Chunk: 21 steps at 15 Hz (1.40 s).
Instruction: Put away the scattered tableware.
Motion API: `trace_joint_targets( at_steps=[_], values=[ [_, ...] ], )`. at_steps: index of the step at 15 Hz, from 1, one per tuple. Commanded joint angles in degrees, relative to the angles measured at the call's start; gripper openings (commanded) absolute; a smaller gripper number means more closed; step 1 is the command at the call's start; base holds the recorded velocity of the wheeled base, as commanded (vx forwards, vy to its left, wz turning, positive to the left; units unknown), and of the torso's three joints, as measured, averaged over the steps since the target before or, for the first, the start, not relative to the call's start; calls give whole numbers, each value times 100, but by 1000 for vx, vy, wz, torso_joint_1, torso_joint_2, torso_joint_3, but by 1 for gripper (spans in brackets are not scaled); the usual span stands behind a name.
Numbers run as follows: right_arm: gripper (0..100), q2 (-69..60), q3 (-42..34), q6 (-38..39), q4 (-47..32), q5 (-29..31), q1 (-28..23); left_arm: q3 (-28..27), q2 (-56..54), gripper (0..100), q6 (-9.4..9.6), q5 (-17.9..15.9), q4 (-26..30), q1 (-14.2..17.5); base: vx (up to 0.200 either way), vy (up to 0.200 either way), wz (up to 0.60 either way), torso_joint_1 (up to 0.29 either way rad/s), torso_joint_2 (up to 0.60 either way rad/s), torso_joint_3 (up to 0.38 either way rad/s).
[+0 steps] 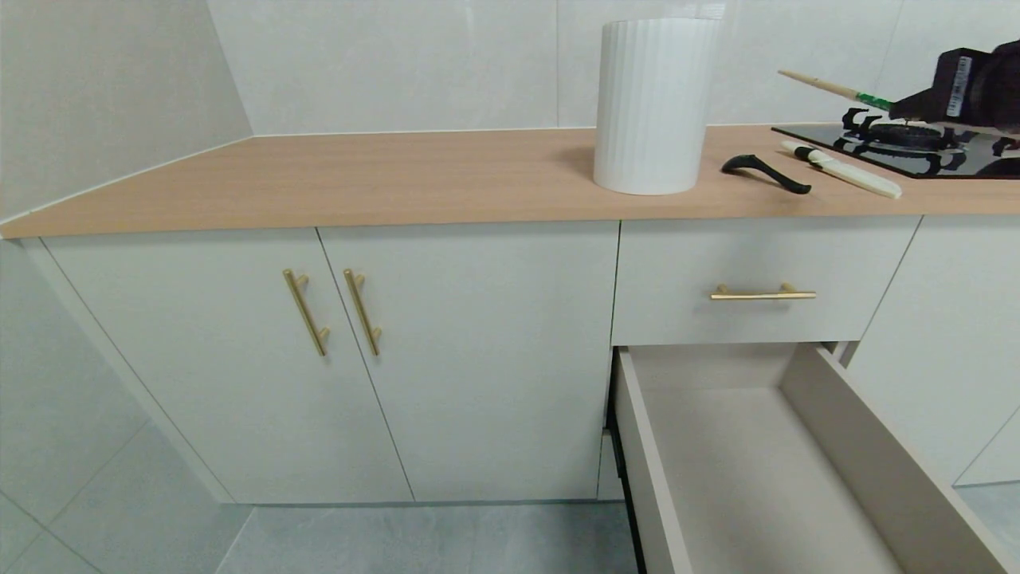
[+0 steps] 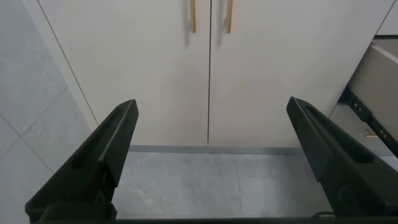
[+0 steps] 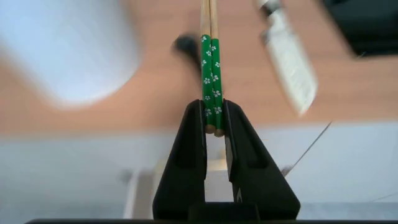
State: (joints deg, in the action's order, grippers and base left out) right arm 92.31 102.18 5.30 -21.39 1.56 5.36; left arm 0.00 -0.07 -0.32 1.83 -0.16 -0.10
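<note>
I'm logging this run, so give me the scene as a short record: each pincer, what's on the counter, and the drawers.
Right pincer: shut on wooden chopsticks with green flowered ends, above the wooden counter near the black gas hob.
Left pincer: open, holding nothing, low before the white cabinet doors.
On counter: white ribbed cylindrical holder, black curved utensil, white knife with a black band.
Lower drawer: pulled open.
Upper drawer: shut.

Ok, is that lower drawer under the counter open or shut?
Open. The lower drawer is pulled out, its inside showing from above, while the upper drawer above it sits flush and shut.
</note>
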Motion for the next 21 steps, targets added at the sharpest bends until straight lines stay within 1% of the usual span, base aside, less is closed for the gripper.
trace_joint_targets(
  at_steps=[1, 2, 3, 4, 6, 8, 9, 11, 12, 13, 14, 17, 19, 21],
  values=[
    [0, -1628, -1499, 6, -23, -613, 9, 0, 7, 100, -3, 2, -2, 1, 0, 0, 0, 0, 0, 0],
    [0, -1918, -1974, 6, -14, -710, 9, 0, 7, 100, -3, 2, -2, 1, 0, 0, 0, 0, 0, 0],
    [0, -2032, -2167, 6, -14, -754, 9, 0, 7, 100, -3, 2, -2, 1, 0, 0, 0, 0, 0, 0],
    [0, -2296, -2563, -3, -23, -894, 9, 0, 7, 100, -3, 2, -2, 1, 0, 0, 0, 0, 0, 0],
    [0, -2718, -3336, -38, -40, -1466, 26, 0, 7, 100, -3, 2, -2, 1, 0, 0, 0, 0, 0, 0],
    [0, -2762, -3899, -293, -49, -1501, 343, 0, 7, 100, -3, 2, -2, 1, 0, 0, 0, 0, 0, 0],
    [0, -2762, -4259, -363, -49, -1492, 633, 0, 7, 100, -3, 2, -2, 1, 0, 0, 0, 0, 0, 0],
    [0, -2709, -4637, -478, -58, -1466, 975, 0, 7, 100, -3, 2, -2, 1, 0, 0, 0, 0, 0, 0],
    [0, -2428, -4892, -697, -58, -1263, 1230, 0, 7, 100, -3, 2, -2, 1, 0, 0, 0, 0, 0, 0],
    [0, -2138, -5024, -732, -49, -912, 1388, 0, 7, 100, -3, 2, -2, 1, 0, 0, 0, 0, 0, 0],
    [0, -1813, -5085, -724, -40, -754, 1397, 0, 7, 100, -3, 2, -2, 1, 0, 0, 0, 0, 0, 0],
    [0, -907, -5217, -697, -23, -569, 1397, 0, 7, 100, -3, 2, -2, 1, 0, 0, 0, 0, 0, 0],
    [0, -732, -5226, -688, -23, -446, 1388, 0, 7, 100, -3, 2, -2, 1, 0, 0, 0, 0, 0, 0],
    [0, -81, -5217, -627, 56, -288, 1362, 0, 7, 100, -3, 2, -2, 1, 0, 0, 0, 0, 0, 0]
  ],
)
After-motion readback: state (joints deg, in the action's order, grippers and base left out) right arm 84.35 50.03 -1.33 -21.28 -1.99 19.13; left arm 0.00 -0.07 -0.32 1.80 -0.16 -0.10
